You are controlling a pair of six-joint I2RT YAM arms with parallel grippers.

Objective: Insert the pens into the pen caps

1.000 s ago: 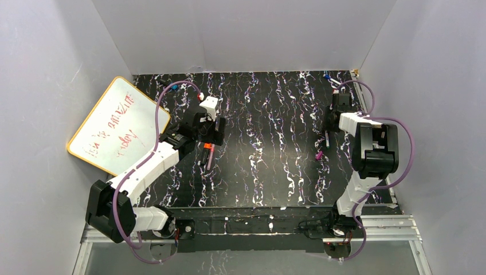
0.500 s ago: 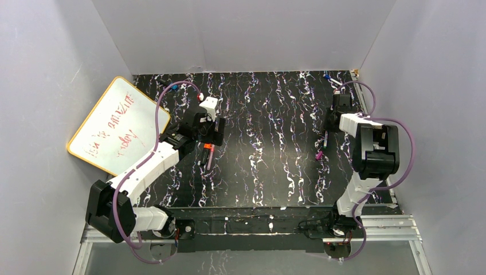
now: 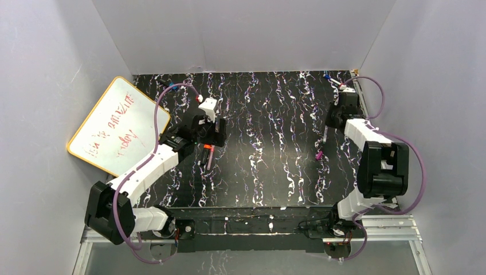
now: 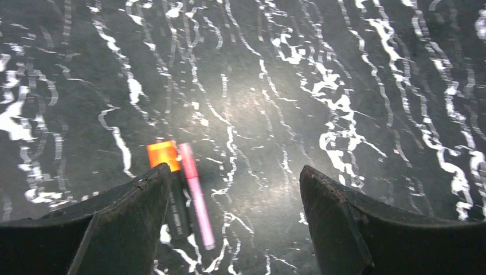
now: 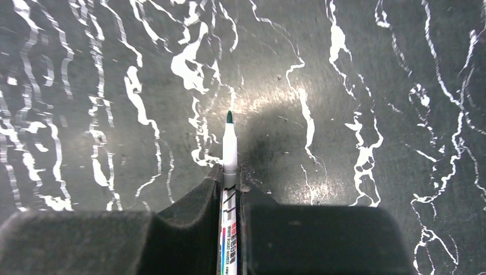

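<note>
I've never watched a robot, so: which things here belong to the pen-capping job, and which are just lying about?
Job: pale pen held by right gripper; magenta cap.
Lying about: black pen and pink pen under left gripper; whiteboard with red writing; small blue item in far corner.

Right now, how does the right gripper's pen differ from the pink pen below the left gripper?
The white pen is clamped in the shut right gripper; the pink pen lies on the table, below the open left gripper. The white pen has a dark green tip; the pink pen is pink throughout. Both are slim.
</note>
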